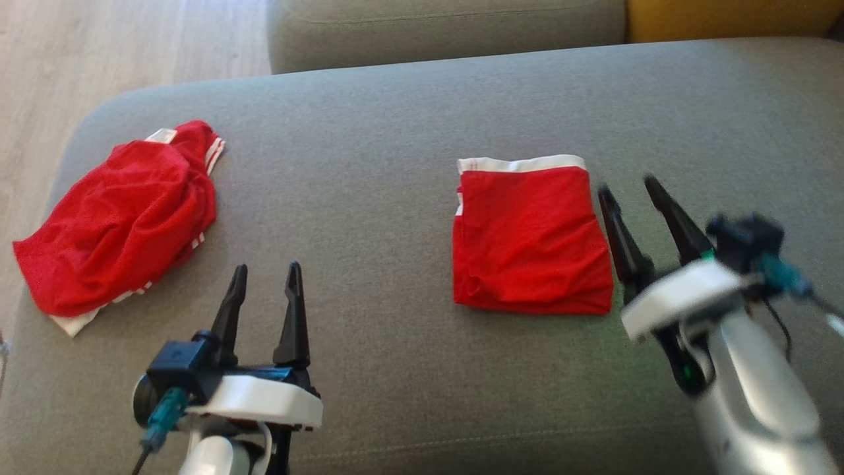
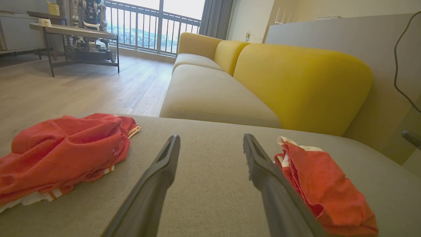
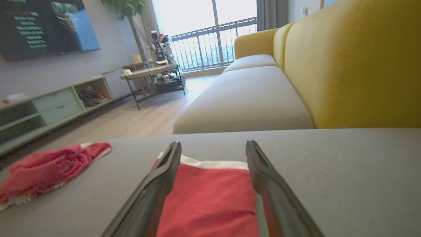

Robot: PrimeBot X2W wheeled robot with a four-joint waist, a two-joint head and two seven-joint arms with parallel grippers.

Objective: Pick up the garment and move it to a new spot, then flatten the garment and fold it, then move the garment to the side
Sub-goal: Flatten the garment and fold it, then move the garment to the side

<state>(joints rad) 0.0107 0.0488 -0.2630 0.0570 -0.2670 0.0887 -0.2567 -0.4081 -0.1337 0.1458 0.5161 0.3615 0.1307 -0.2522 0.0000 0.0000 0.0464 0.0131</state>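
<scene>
My left hand (image 1: 268,266): nearest to me at the lower left, above the grey seat (image 1: 369,165). Its two dark fingers are spread wide with nothing between them but bare upholstery.
My right hand (image 1: 626,185): at the lower right and blurred in the head view, fingers also spread wide, gripping nothing. They point along the right edge of the folded red garment (image 1: 531,237). From my right wrist the red cloth shows in the gap between the fingers. I cannot tell whether a fingertip touches it.
Folded red garment: lies flat on the grey seat, right of centre, as a neat near-square. Its white waistband runs along the far edge.
Crumpled red garment (image 1: 119,224): a loose, rumpled heap with white trim, near the seat's left edge and well apart from the folded one. My left hand is between the two, nearer me.
Grey seat: broad, with a rounded far-left corner; both garments rest on it.
Second seat cushion (image 1: 448,33): just beyond the grey seat's far edge.
Yellow backrest (image 2: 302,85): rises along the sofa behind the seats.
Wooden floor (image 1: 99,46): pale boards to the left, running to a balcony railing (image 2: 148,29) at the bright window.
</scene>
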